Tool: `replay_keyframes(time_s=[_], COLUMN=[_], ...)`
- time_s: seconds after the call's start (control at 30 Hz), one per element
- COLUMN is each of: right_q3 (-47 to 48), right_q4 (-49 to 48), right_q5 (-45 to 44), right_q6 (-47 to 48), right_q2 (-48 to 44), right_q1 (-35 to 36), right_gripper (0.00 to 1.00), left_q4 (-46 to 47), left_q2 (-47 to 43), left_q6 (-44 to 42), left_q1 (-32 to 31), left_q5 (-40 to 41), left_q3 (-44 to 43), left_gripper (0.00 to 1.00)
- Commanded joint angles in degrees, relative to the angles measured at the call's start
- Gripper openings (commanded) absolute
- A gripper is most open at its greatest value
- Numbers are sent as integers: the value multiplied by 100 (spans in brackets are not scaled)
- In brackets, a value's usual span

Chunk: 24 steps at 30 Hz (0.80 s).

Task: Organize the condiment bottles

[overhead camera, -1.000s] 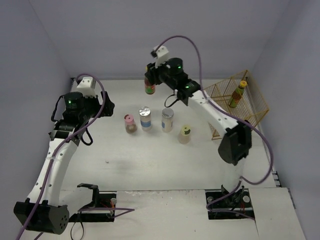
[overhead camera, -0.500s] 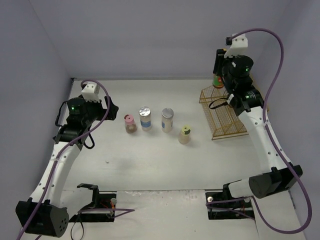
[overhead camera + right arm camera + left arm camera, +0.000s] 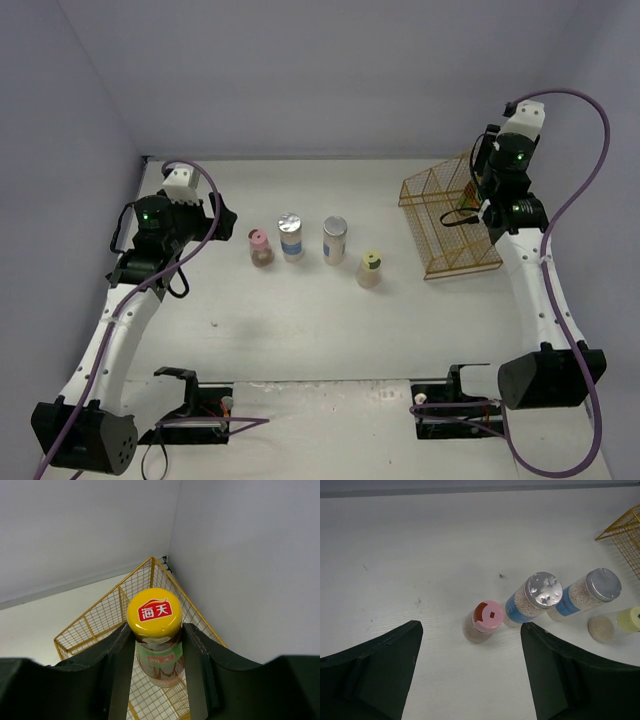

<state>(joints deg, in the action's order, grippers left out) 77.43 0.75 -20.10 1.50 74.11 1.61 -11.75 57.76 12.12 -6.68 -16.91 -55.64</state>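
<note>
My right gripper [image 3: 157,642] is shut on a slim dark sauce bottle with a yellow cap [image 3: 154,611], held upright over the gold wire basket [image 3: 100,620]. In the top view this gripper [image 3: 487,160] is above the basket's back right corner [image 3: 450,225]. The other sauce bottle is partly hidden in the basket. On the table stand in a row a pink-lidded brown jar [image 3: 260,247], two silver-lidded jars [image 3: 291,236] [image 3: 334,239] and a pale yellow-green-lidded jar [image 3: 370,268]. My left gripper [image 3: 215,215] is open and empty, left of the pink-lidded jar [image 3: 487,616], its fingers [image 3: 385,665] wide apart.
The basket stands at the right of the table, close to the right wall [image 3: 590,120]. The back wall [image 3: 320,80] runs behind the jars. The silver-lidded jars [image 3: 543,590] [image 3: 603,584] and the pale-lidded jar [image 3: 630,620] also show in the left wrist view.
My right arm swung from the back centre to the right with the sauce bottle, now over the basket. My left arm shifted slightly, then stayed still.
</note>
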Motion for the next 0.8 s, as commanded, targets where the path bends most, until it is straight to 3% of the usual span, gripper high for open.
replay_keyframes(time_s=[0.0, 0.3, 0.77], right_q3=[150, 106, -1089], right_q4=[-1305, -1429, -2141], right_q5=[-512, -715, -759], right_q6=[-106, -298, -694], right_q2=[-406, -397, -538], right_q1=[-81, -389, -723], right_gripper=[0, 0, 0], left_q4=[313, 287, 278], left_q2=[-45, -19, -1], left_q6=[-69, -43, -8], left_q1=[26, 17, 9], left_q5=[-76, -94, -164], left_q3=[-167, -167, -158], left_gripper=[80, 80, 80])
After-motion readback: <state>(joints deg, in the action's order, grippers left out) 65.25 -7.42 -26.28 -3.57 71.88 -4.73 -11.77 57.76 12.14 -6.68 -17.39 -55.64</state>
